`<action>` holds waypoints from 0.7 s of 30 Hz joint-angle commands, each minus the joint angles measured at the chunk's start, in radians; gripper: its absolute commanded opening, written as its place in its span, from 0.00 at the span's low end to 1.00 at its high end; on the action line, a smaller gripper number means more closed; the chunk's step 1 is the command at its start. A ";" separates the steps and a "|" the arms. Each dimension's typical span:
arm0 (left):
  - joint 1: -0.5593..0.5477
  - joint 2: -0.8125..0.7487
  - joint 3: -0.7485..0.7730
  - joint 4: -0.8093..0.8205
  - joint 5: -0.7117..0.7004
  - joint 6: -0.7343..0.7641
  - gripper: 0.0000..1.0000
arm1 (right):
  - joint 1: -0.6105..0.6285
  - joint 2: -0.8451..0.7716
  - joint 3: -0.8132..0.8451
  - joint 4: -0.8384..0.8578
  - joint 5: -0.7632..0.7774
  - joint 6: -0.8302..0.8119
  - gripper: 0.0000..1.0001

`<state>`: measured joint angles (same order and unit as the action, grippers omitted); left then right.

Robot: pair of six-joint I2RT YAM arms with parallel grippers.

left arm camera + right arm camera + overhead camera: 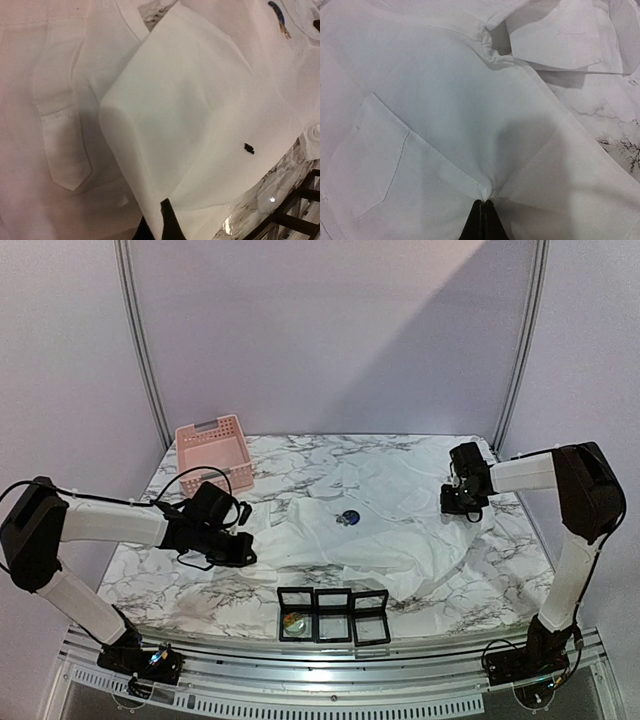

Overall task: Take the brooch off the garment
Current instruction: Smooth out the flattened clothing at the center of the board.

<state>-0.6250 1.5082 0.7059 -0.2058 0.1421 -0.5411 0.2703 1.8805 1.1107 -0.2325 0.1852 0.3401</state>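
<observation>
At eight o'clock your left gripper [228, 543] pinches the garment [400, 538] by its edge; beyond, the brooch [348, 518] sits pinned near centre; at three o'clock your right gripper [463, 506] nips cloth too. You're bracing the fabric, I'd say, so next, free one claw for the brooch

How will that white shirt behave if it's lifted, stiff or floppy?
Probably floppy: the shirt lies in wrinkles and folds, and puckers where the right gripper pinches it. Likely light, since the cloth looks thin. It would probably sag between grips rather than lift flat.
</observation>
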 commanded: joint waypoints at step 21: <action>0.012 -0.238 0.235 -0.304 -0.153 0.125 1.00 | 0.152 -0.215 0.064 -0.165 -0.075 -0.155 0.68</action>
<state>-0.6212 1.3251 0.8162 -0.4274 0.1383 -0.5240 0.3210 1.7267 1.1393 -0.3756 0.1848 0.2573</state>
